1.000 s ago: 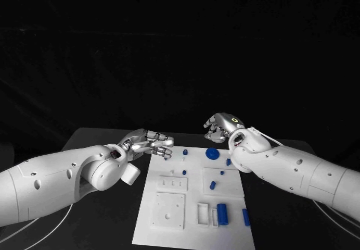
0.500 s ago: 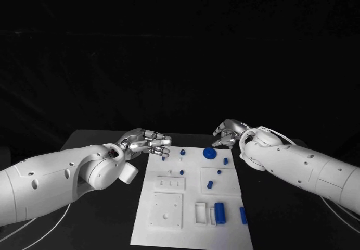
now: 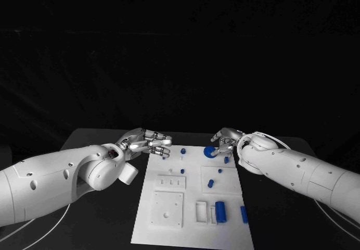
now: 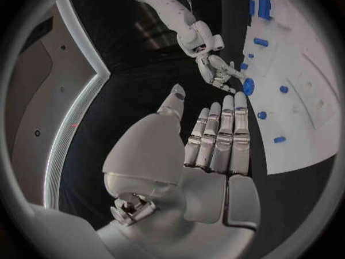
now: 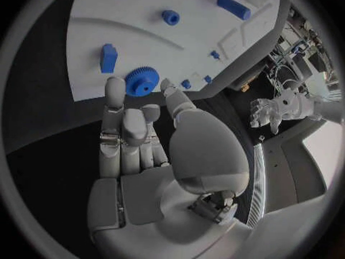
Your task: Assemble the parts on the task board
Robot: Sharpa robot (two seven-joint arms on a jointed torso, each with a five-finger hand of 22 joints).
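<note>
The white task board (image 3: 191, 177) lies in the middle of the black table with several blue parts on it. A blue gear (image 3: 210, 151) rests flat near its far right corner. My right hand (image 3: 225, 139) hangs just over that gear. In the right wrist view a finger (image 5: 115, 93) and the thumb (image 5: 175, 101) stand on either side of the gear (image 5: 141, 81), fingers apart; contact cannot be told. My left hand (image 3: 146, 141) hovers at the board's far left corner, its fingers (image 4: 219, 138) side by side and holding nothing.
A blue peg (image 3: 183, 151) stands left of the gear, with smaller blue pieces (image 3: 210, 183) mid-board. A large blue block (image 3: 220, 209) and a slim one (image 3: 244, 214) lie near the front right. White raised fixtures (image 3: 169, 208) sit front left. Black table surrounds the board.
My right hand has come down from above the board's far edge and moved in over the blue gear. The left hand has stayed about where it was.
</note>
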